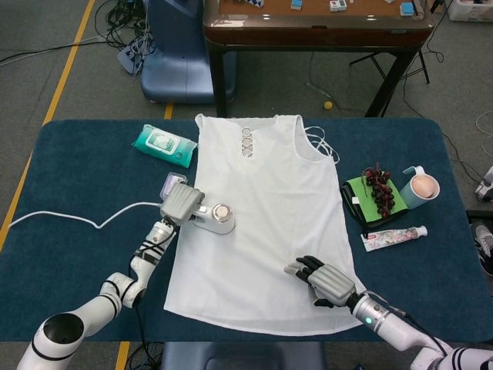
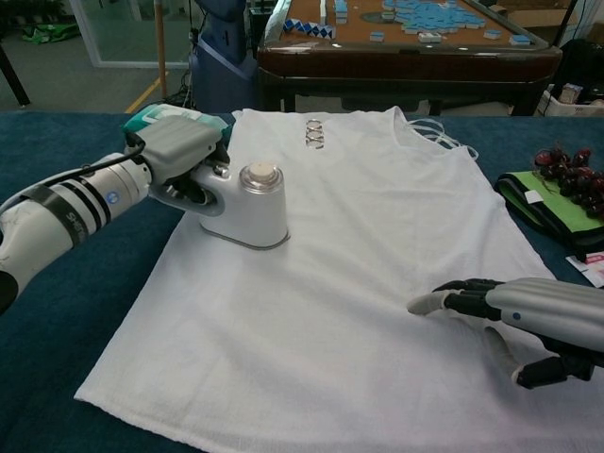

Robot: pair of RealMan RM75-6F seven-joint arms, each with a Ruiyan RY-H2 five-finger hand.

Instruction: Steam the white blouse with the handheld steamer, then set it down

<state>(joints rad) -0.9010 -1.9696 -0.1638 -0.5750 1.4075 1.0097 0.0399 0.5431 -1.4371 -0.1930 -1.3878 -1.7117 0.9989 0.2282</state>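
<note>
1. The left arm's forearm carries dark lettering between its black bands in the chest view, too blurred to read.
2. The wet-wipes pack and the tube on the counter bear print too small to read.

One blouse, one steamer, one wipes pack, one cup, one tube.

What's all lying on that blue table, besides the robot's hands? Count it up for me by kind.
Clothing: 1, the white blouse
Appliances: 1, the steamer, held by the left hand
Wipes packs: 1
Green cloths: 1
Grape bunches: 1
Cups: 1
Tubes: 1
Small clear boxes: 1
Total: 8
</note>
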